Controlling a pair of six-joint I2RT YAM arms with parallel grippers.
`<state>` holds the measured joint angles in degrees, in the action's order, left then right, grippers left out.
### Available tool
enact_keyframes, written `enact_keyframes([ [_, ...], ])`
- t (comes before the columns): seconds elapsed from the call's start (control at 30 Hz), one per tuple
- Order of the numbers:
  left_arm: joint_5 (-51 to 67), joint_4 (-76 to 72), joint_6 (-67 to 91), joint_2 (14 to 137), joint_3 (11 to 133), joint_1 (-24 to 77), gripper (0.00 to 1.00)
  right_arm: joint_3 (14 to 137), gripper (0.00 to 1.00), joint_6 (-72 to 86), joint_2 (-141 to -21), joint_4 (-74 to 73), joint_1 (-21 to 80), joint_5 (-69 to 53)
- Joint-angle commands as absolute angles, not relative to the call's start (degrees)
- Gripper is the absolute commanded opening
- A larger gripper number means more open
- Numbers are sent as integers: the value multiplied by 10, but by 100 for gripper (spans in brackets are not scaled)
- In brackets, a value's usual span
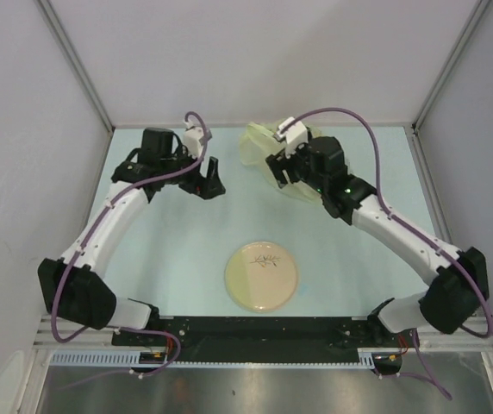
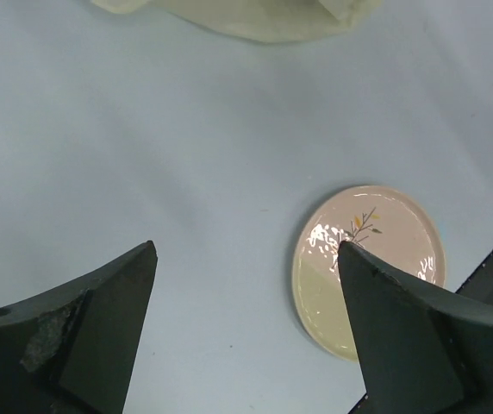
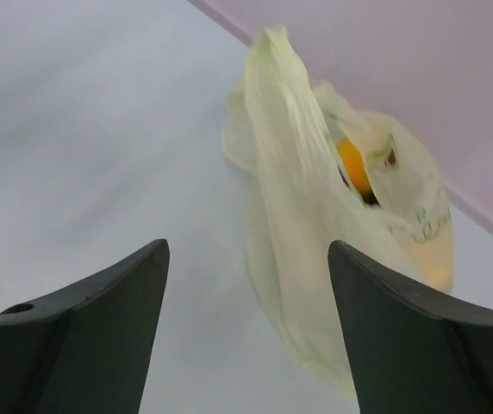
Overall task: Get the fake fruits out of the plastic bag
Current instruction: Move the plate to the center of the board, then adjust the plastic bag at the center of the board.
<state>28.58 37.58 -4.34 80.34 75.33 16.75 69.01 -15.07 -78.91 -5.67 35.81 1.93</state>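
The pale yellow-cream plastic bag (image 1: 259, 147) lies at the back of the table, partly under my right arm. In the right wrist view the bag (image 3: 315, 224) stands bunched up, and an orange fruit (image 3: 352, 164) shows through its opening; the other fruits are hidden inside. My right gripper (image 1: 278, 172) is open and empty, high above the table, still clear of the bag. My left gripper (image 1: 209, 183) is open and empty over bare table, left of the bag. The bag's edge shows at the top of the left wrist view (image 2: 255, 17).
A round beige plate (image 1: 261, 276) with a small twig print lies near the table's front middle; it also shows in the left wrist view (image 2: 384, 259). Grey walls enclose the table on three sides. A black rail (image 1: 264, 329) runs along the near edge.
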Motion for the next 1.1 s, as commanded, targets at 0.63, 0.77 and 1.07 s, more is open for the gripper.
enact_keyframes([
  [0.63,271,318,23,731,714,83,91,1013,75,-247,-1191,124,357,184],
  [0.77,259,294,32,765,747,83,91,969,82,-272,-1183,125,361,187],
  [1.07,257,242,69,821,780,83,90,936,53,-266,-1144,89,362,107],
])
